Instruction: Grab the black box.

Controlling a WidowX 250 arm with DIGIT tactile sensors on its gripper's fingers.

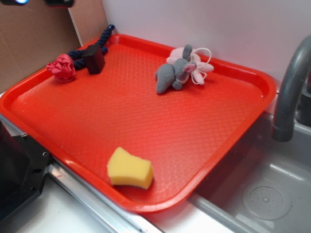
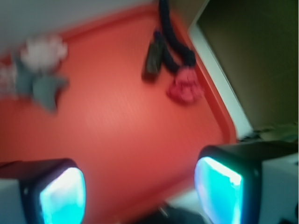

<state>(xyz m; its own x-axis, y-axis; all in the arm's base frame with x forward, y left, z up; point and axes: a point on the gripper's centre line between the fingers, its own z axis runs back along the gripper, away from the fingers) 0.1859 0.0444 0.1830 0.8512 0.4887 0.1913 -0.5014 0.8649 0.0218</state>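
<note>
Tool spread, empty; we'd descend on the black box, avoiding the rope touching it.

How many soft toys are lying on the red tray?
2: a grey plush mouse near the tray's far edge, and a blue rope with red knot at its far left corner.

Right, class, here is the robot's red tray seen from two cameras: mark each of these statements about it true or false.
1. The small matte black box lies beside the red knot ball. True.
2. The yellow sponge touches the grey plush mouse. False: they lie far apart, at opposite edges of the red plastic tray.
3. The gripper holds the black box. False: its fingers are spread, with nothing between.
4. A grey tap stands beside the tray. True.
</note>
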